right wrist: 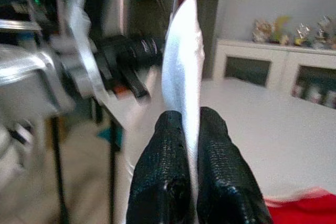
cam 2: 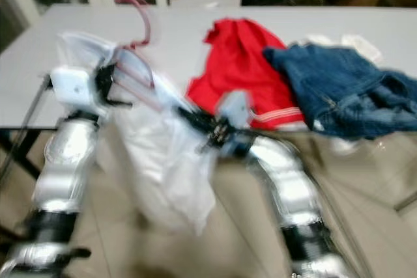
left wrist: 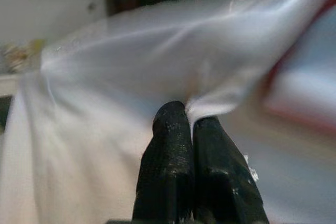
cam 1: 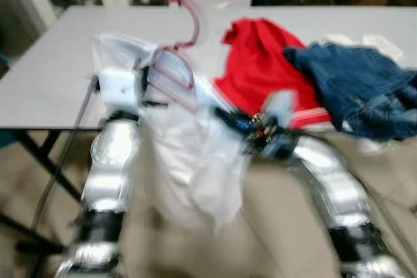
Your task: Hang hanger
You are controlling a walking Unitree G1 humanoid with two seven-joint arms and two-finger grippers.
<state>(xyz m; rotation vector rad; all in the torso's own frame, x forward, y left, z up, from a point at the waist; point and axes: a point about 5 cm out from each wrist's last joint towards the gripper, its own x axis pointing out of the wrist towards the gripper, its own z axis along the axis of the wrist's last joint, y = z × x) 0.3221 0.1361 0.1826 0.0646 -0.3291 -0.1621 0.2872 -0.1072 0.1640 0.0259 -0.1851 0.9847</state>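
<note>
In front of the table edge, both arms hold up a white garment (cam 1: pixel 195 167) on a pink hanger (cam 1: pixel 176 63); the left gripper (left wrist: pixel 190 121) and right gripper (right wrist: pixel 191 116) are each pinched tight on its cloth; behind, on the grey table (cam 1: pixel 52 76), lie a red garment (cam 1: pixel 260 63) and blue jeans (cam 1: pixel 358 89)

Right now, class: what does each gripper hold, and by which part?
Both pinch the white garment on the red hanger: left gripper a fabric fold, right gripper its edge.
</note>
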